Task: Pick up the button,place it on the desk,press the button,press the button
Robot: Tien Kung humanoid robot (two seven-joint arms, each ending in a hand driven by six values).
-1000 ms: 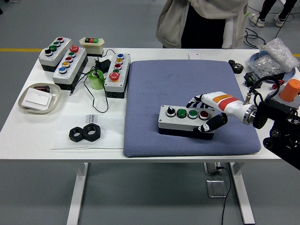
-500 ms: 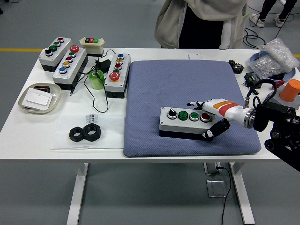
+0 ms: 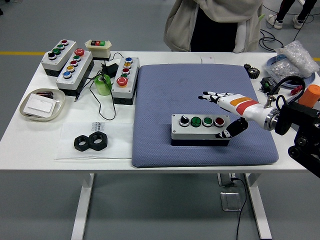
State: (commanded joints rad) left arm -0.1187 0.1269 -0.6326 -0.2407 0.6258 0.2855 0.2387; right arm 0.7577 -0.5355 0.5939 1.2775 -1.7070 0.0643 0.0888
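Note:
A grey button box [image 3: 200, 128] with a black knob, two green buttons and a red button lies flat on the blue mat [image 3: 165, 90]. My right hand [image 3: 220, 113] comes in from the right and hovers over the box's right end. Its fingers [image 3: 212, 96] are stretched out flat above and behind the box, clear of the buttons. The thumb [image 3: 229, 132] hangs down by the box's right end; I cannot tell whether it touches. The hand is open and holds nothing. My left arm is out of view.
Three more button boxes [image 3: 73, 68] and a small switch box [image 3: 97, 46] stand at the back left with a green cup [image 3: 103, 85]. A tray [image 3: 42, 104] and black nuts [image 3: 92, 142] lie at the left. Clutter and an orange cap [image 3: 312, 95] sit at the right. A person [image 3: 212, 25] stands at the far side.
My right hand has let go of the box: its fingers rose off the top and back, and the wrist lifted. The box shifted slightly right and lies level on the mat.

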